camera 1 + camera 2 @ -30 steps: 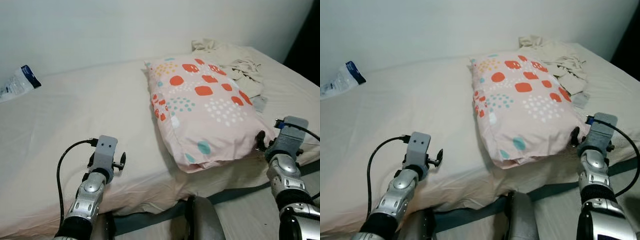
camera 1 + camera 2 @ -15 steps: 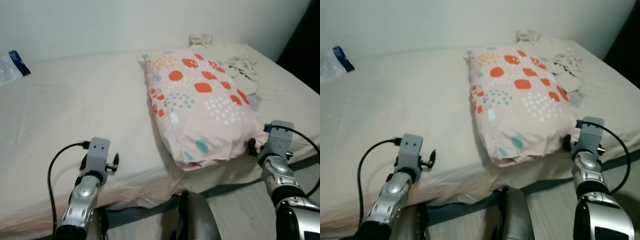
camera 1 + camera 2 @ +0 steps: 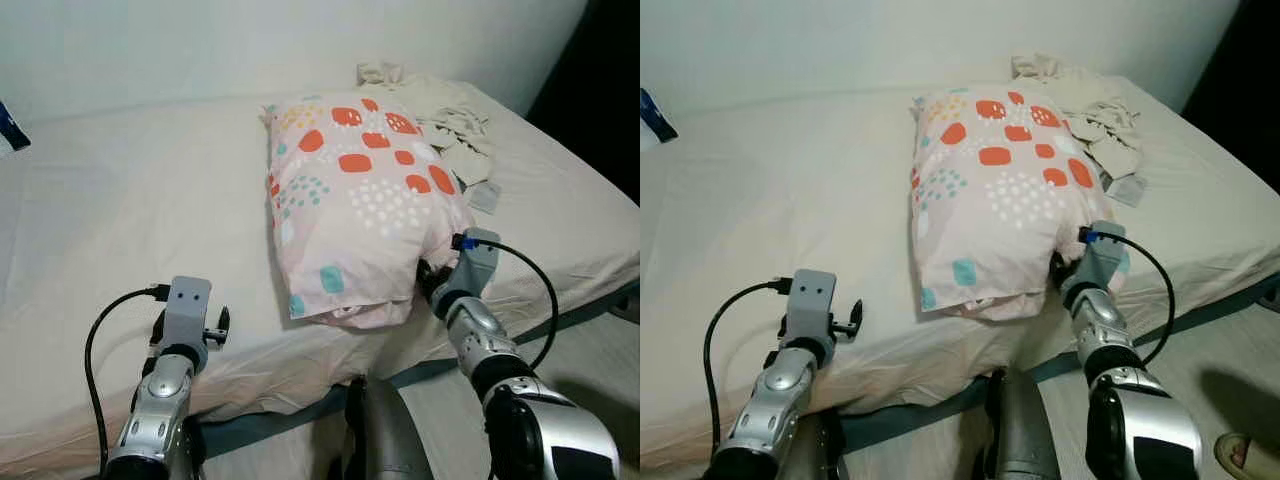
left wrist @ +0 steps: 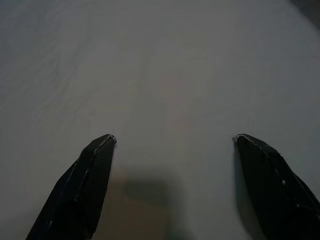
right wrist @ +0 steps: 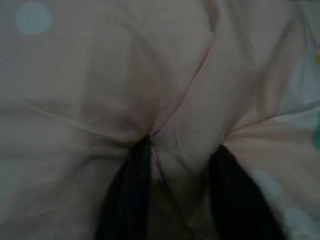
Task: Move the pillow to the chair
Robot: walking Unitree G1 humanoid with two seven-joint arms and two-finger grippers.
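The pillow (image 3: 355, 200) looked soft and light. The right gripper (image 5: 175, 165) pinched a fold at its 4 o'clock corner; the left gripper (image 4: 172, 145) hovered open over the bed (image 3: 130, 230).

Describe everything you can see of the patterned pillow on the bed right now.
The pale pink fabric pillow is printed with orange blobs, teal squares and clusters of white, teal and yellow dots. It lies flat on the cream bedsheet, its near end close to the mattress edge, its far end near a crumpled beige cloth. The right gripper presses into its near right corner, fingers sunk in puckered fabric. The left gripper is open over bare sheet, apart from it.
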